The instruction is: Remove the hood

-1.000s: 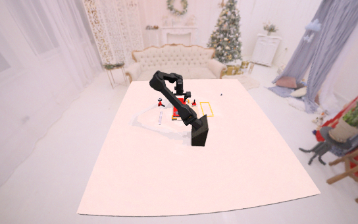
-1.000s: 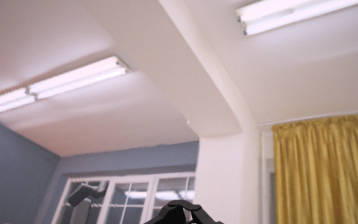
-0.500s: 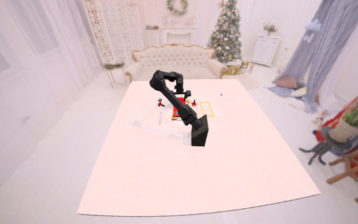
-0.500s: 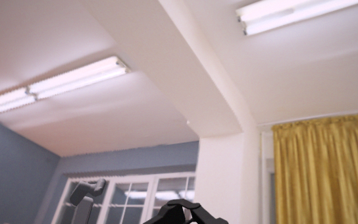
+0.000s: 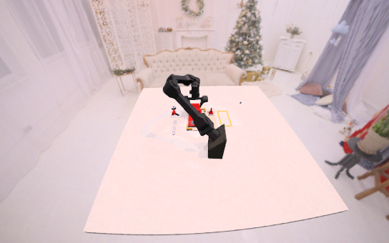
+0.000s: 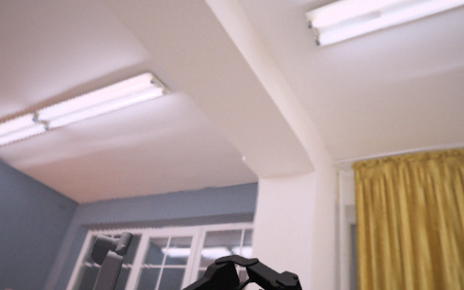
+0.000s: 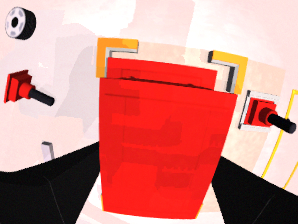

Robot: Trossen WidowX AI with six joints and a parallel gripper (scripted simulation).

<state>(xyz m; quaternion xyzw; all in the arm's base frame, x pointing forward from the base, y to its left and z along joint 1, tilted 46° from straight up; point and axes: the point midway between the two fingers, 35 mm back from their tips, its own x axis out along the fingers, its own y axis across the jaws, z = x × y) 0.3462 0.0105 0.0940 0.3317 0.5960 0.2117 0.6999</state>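
Note:
The hood, a broad red panel, fills the middle of the wrist view. My gripper is shut on it, with one black finger at each side edge. The hood appears raised over the red toy car, whose far end shows beyond it; the exact gap cannot be told. The hood hides most of the car in the wrist view, and the arm covers part of it in the top view. The marked area is a yellow outline on the table, right of the car. The exterior view shows only parts of the arm.
Orange corner brackets stand around the car. A red piece with a black pin lies between car and marked area. Another red piece, a wheel and a grey bar lie left.

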